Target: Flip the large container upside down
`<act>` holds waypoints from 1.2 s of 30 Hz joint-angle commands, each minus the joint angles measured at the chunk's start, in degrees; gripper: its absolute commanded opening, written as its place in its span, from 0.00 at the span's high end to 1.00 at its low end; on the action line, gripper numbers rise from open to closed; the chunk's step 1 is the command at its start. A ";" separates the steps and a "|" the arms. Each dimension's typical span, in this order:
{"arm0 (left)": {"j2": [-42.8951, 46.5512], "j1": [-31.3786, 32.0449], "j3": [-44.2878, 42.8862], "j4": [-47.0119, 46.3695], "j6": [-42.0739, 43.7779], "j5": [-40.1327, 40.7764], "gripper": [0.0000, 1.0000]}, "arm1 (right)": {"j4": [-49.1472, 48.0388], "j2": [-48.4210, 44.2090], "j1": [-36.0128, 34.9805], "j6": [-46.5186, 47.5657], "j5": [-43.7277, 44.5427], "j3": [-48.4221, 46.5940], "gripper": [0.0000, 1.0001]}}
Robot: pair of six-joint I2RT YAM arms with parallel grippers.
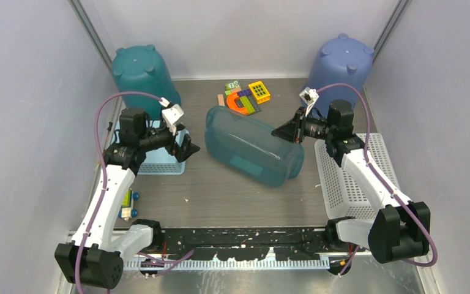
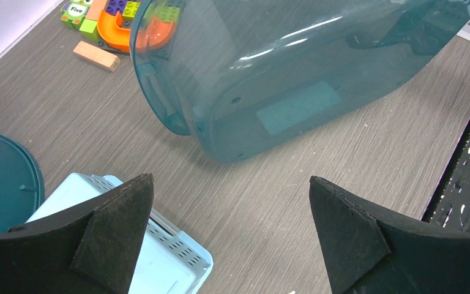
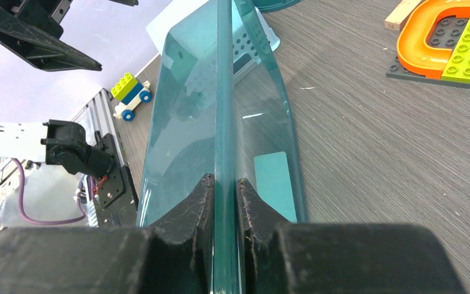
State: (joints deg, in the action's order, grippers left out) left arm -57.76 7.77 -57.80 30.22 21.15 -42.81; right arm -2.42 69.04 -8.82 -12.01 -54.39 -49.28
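The container [image 1: 254,150] lies on its side at the centre of the top view, one thin edge pinched by the right gripper [image 1: 279,131] alone while the left gripper [image 1: 191,149] hangs spread apart at left, so the slick plastic could slip free mid-turn.

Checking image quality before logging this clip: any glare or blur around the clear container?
Left wrist: white glare streaks on the large container, toys visible through it. Right wrist: right gripper soft nearest the lens. Top external: even light, no blur.
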 commanded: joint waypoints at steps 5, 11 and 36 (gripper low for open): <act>-0.19 -0.19 0.95 -4.39 -1.99 1.25 0.00 | 3.82 1.67 0.64 0.37 5.00 0.23 0.99; -0.36 -0.21 1.02 -5.81 -3.65 2.78 0.00 | 3.51 2.22 0.65 -0.06 5.30 0.02 0.99; -1.13 -0.05 2.71 -7.63 -4.82 1.09 0.00 | 3.49 0.99 1.14 0.06 7.35 0.45 0.99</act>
State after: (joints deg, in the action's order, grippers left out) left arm -59.00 7.77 -55.68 25.26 16.67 -40.14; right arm -3.03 69.47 -8.12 -13.80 -51.29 -49.36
